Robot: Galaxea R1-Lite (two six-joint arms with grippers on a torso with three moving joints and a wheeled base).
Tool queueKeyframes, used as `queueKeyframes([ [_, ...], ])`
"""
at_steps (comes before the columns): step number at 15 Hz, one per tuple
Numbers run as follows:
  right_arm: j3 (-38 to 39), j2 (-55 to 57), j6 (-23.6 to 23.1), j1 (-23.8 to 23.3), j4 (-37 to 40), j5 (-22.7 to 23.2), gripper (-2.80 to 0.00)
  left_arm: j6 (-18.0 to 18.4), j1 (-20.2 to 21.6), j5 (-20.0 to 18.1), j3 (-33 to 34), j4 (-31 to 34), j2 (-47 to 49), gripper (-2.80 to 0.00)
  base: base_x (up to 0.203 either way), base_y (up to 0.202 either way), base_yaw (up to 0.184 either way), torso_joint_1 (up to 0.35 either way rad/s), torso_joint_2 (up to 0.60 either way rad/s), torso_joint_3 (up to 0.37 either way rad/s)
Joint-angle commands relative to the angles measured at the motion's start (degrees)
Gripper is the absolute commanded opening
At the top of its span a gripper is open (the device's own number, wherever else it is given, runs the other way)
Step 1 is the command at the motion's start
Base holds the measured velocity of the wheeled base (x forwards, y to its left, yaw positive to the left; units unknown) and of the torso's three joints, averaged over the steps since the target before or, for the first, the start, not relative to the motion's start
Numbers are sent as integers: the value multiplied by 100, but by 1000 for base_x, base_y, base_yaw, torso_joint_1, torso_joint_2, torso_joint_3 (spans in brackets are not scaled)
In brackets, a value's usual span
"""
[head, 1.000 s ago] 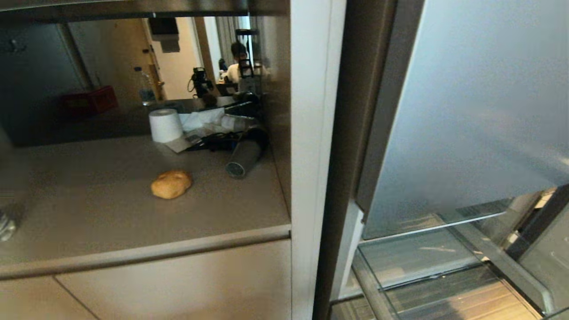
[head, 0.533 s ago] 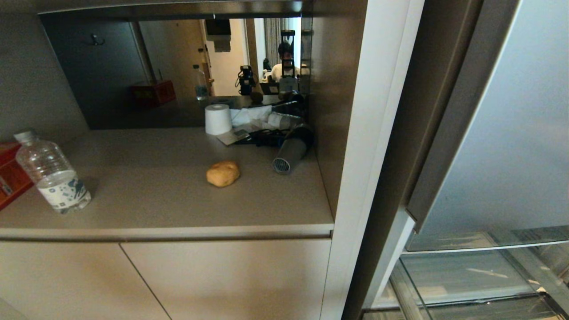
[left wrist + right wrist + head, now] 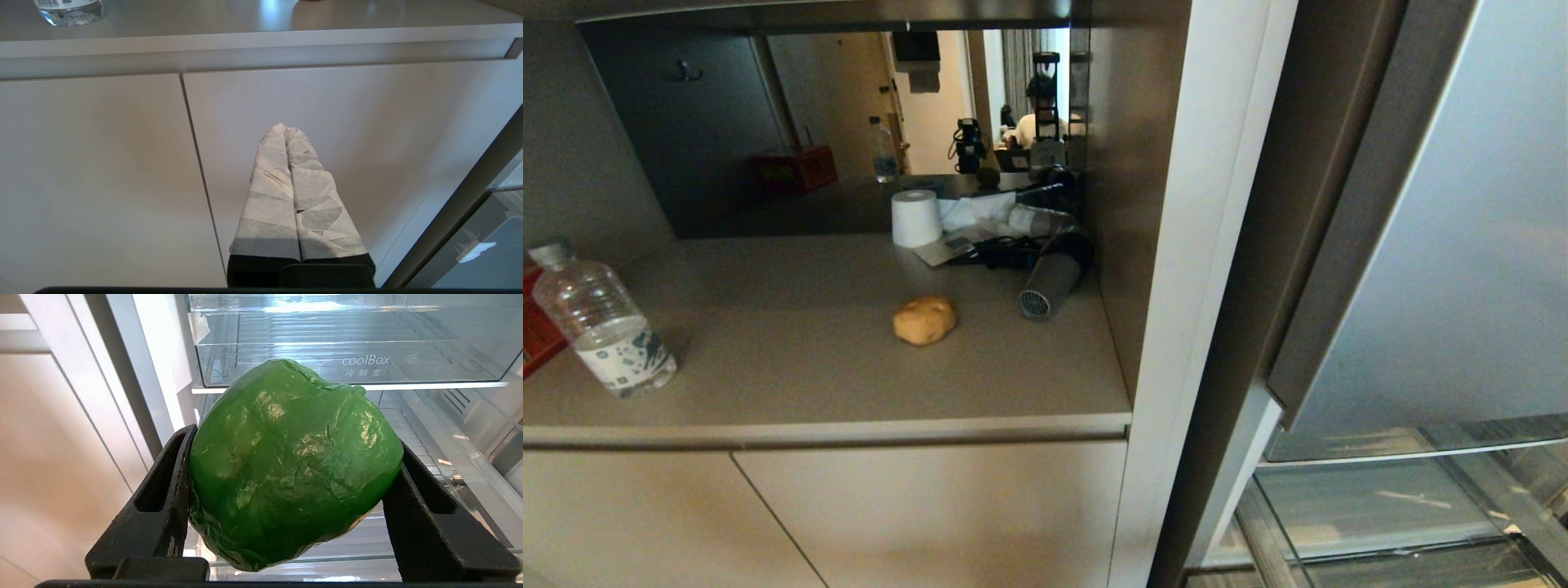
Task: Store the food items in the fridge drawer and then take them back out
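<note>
We see the whole head view slide a little since half a second ago, so our camera has shifted, not the things: the golden-brown roll (image 3: 925, 319) lies where it was on the counter (image 3: 792, 359), centre of the frame, the water bottle (image 3: 601, 329) now nearer the left edge, the toilet roll (image 3: 916, 217) and hair dryer (image 3: 1049, 278) behind. Our right gripper (image 3: 294, 490) holds its fingers wide around the green bell pepper (image 3: 292, 465), clamped on both flanks, before the open fridge's clear coolBox drawer (image 3: 351, 359) at upper right. Our left gripper (image 3: 284, 127) has its taped fingers pressed together, empty, facing the cabinet doors (image 3: 98, 175).
</note>
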Motion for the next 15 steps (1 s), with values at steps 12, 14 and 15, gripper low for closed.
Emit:
queueKeyframes([
  [12, 1, 7, 3, 4, -2, 0, -280, -2, 0, -5, 62, -3, 2, -280, -51, 0, 1, 1, 2, 1],
  [14, 1, 7, 3, 4, -2, 0, -280, -2, 0, 2, 62, -3, 2, -280, -197, 0, 0, -3, 4, 1],
  [15, 1, 7, 3, 4, -2, 6, -280, -2, 0, -4, 62, -3, 2, -280, -193, 0, 6, 0, 5, 2],
])
